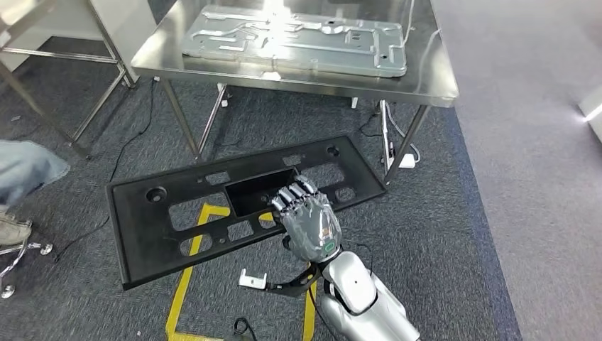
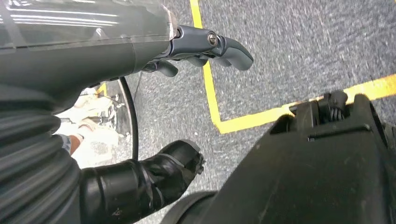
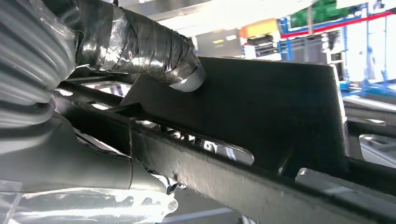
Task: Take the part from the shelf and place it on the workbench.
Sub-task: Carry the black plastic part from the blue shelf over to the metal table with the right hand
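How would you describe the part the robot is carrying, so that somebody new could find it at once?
Start at the steel workbench, where a silver metal plate lies. In front of it, above the grey carpet, the right hand holds a long black panel. Unlike the shiny plate, it is matt black, tilted, with rectangular cut-outs and round holes.

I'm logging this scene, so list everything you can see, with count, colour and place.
panel: one, black, with cutouts, held over the floor in front of the table
table: one, shiny steel, ahead
metal plate: one, grey, lying on the table
floor tape: yellow lines on grey carpet
cables: black, on the floor under the table
person: one, blue jeans, far left
right robot hand: grips the panel's middle
left robot hand: grey, hangs over the floor
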Tool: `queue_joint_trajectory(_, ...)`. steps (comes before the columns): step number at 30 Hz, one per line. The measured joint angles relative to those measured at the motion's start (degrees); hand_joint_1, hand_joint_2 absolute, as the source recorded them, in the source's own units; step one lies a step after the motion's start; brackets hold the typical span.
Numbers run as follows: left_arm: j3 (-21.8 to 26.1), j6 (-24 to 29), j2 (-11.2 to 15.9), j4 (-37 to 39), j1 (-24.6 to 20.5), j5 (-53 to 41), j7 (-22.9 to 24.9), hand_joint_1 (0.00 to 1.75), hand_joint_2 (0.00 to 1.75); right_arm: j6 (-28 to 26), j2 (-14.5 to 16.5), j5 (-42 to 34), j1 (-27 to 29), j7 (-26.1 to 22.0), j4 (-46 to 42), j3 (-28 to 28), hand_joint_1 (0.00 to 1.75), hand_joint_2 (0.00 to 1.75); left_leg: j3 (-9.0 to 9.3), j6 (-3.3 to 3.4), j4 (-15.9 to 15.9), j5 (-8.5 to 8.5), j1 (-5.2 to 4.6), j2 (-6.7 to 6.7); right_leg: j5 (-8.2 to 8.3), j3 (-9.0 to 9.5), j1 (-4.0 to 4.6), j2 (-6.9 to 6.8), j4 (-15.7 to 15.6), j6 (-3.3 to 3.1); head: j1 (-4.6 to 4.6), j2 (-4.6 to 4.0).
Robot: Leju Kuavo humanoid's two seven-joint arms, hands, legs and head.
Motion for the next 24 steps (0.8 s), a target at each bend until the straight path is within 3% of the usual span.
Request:
queue_joint_trajectory(2, 0.1, 0.0, 0.0, 0.0, 0.0, 0.0, 0.0, 0.00, 1.75, 0.0, -0.1, 0.0, 0.0, 0.0, 0.2, 0.0, 1.75, 1.75, -0.02, 0.12, 0.0, 0.02, 0.02, -0.88, -2.27, -3.36, -0.24, 0.49, 6.6, 0.40, -0.01, 0.00)
queue_joint_trajectory(3, 0.1, 0.0, 0.0, 0.0, 0.1, 0.0, -0.1, 0.00, 1.75, 0.0, -0.1, 0.0, 0.1, 0.0, 0.4, 0.0, 1.75, 1.75, -0.02, 0.12, 0.0, 0.02, 0.02, -1.34, -2.27, -4.25, -0.35, 0.51, 8.1, 0.50, -0.01, 0.00)
queue_joint_trajectory(4, 0.1, 0.0, 0.0, 0.0, 0.1, 0.0, -0.1, 0.00, 1.75, 0.0, -0.1, 0.0, 0.1, 0.0, 0.5, 0.0, 1.75, 1.75, 0.00, 0.11, 0.1, 0.02, 0.02, -1.89, -1.07, -4.00, -0.48, 0.55, 7.2, 0.54, 0.01, 0.00)
queue_joint_trajectory(5, 0.1, 0.0, 0.0, 0.0, 0.1, 0.0, -0.1, 0.00, 1.75, 0.0, -0.1, 0.0, 0.1, 0.0, 0.6, 0.1, 1.75, 1.75, 0.03, 0.08, 0.1, 0.00, 0.04, -2.48, 0.85, -2.78, -0.62, 0.70, 4.4, 0.51, -0.01, 0.00)
queue_joint_trajectory(7, 0.1, 0.1, 0.0, 0.0, 0.1, 0.0, -0.1, 0.00, 1.75, 0.0, -0.1, 0.0, 0.0, 0.0, 0.7, 0.1, 1.75, 1.75, -0.02, -0.20, 0.2, -0.02, 0.10, -3.61, 4.18, 0.70, -0.89, 2.31, -3.0, 0.31, -0.01, 0.00)
queue_joint_trajectory(9, 0.2, 0.4, -0.1, 0.0, 0.1, 0.0, -0.2, 0.00, 1.75, 0.0, -0.1, 0.0, -0.1, 0.1, 0.7, 0.2, 1.75, 1.75, -0.36, -0.91, 0.2, 0.10, 0.26, -4.51, 4.89, 2.59, -0.89, 4.22, -7.0, 0.05, -0.02, 0.00)
queue_joint_trajectory(11, 0.2, 0.7, -0.1, 0.0, 0.1, 0.0, -0.3, 0.00, 1.75, 0.0, -0.2, 0.1, -0.2, 0.2, 0.7, 0.3, 1.75, 1.75, -0.56, -1.85, -0.2, 0.40, 0.50, -5.25, 4.83, 2.94, -0.68, 4.31, -7.6, -0.49, -0.03, 0.00)
queue_joint_trajectory(12, 0.2, 0.7, 0.0, 0.0, 0.1, 0.0, -0.4, 0.00, 1.75, 0.0, -0.1, 0.1, -0.2, 0.3, 0.7, 0.4, 1.75, 1.75, -0.61, -2.20, -0.1, 0.36, 0.59, -5.04, 5.01, 3.13, -0.68, 3.87, -8.0, -0.92, -0.04, 0.00)
queue_joint_trajectory(14, 0.2, 0.7, 0.0, 0.0, 0.0, 0.0, -0.4, 0.00, 1.75, 0.0, -0.1, 0.2, -0.3, 0.3, 0.7, 0.5, 1.75, 1.75, -1.69, -2.53, 2.3, -1.29, 0.46, -3.16, 5.35, 3.57, -0.78, 3.02, -8.7, -1.83, -0.20, 0.00)
queue_joint_trajectory(16, 0.2, 0.7, 0.0, 0.0, 0.0, -0.1, -0.5, 0.00, 1.75, -0.1, -0.1, 0.1, -0.3, 0.3, 0.7, 0.6, 1.75, 1.75, -4.72, -2.59, 8.9, -4.79, 0.37, -1.10, 5.35, 3.72, -0.56, 2.20, -8.9, -2.38, -0.37, 0.00)
queue_joint_trajectory(17, 0.2, 0.7, 0.0, 0.0, 0.1, -0.2, -0.5, 0.00, 1.75, 0.0, -0.1, 0.1, -0.3, 0.3, 0.8, 0.6, 1.75, 1.75, -6.40, -2.65, 12.5, -6.27, 0.37, -0.76, 5.29, 3.68, -0.42, 1.81, -8.8, -2.50, -0.37, 0.00)
queue_joint_trajectory(18, 0.2, 0.7, 0.1, 0.0, 0.2, -0.2, -0.5, 0.00, 1.75, 0.0, -0.1, 0.1, -0.3, 0.3, 0.8, 0.6, 1.75, 1.75, -7.46, -2.71, 14.9, -6.88, 0.37, -0.61, 5.23, 3.64, -0.30, 1.48, -8.7, -2.58, -0.37, 0.00)
queue_joint_trajectory(19, 0.2, 0.7, 0.1, 0.0, 0.2, -0.3, -0.5, 0.00, 1.75, 0.0, -0.1, 0.1, -0.3, 0.2, 0.8, 0.6, 1.75, 1.75, -7.52, -2.73, 15.2, -6.42, 0.37, -0.51, 5.16, 3.59, -0.23, 1.24, -8.5, -2.62, -0.37, 0.00)
queue_joint_trajectory(20, 0.2, 0.6, 0.1, 0.0, 0.3, -0.3, -0.5, 0.00, 1.75, 0.0, -0.1, 0.0, -0.3, 0.2, 0.8, 0.6, 1.75, 1.75, -6.42, -2.68, 13.3, -5.00, 0.37, -0.40, 5.09, 3.56, -0.20, 1.08, -8.4, -2.59, -0.37, 0.00)
queue_joint_trajectory(22, 0.2, 0.5, 0.1, 0.0, 0.2, -0.4, -0.5, 0.00, 1.75, 0.0, -0.1, 0.0, -0.3, 0.2, 0.8, 0.7, 1.75, 1.75, -2.36, -2.42, 5.7, -1.77, 0.30, -0.09, 4.83, 3.48, -0.11, 0.91, -7.9, -2.34, -0.37, 0.00)
queue_joint_trajectory(24, 0.2, 0.4, 0.1, 0.0, 0.0, -0.4, -0.5, 0.00, 1.75, 0.0, -0.1, 0.0, -0.4, 0.2, 0.8, 0.7, 1.75, 1.75, 0.05, -1.99, 1.0, -0.70, 0.07, 0.02, 4.64, 3.25, 0.08, 0.86, -7.5, -1.85, -0.34, 0.00)
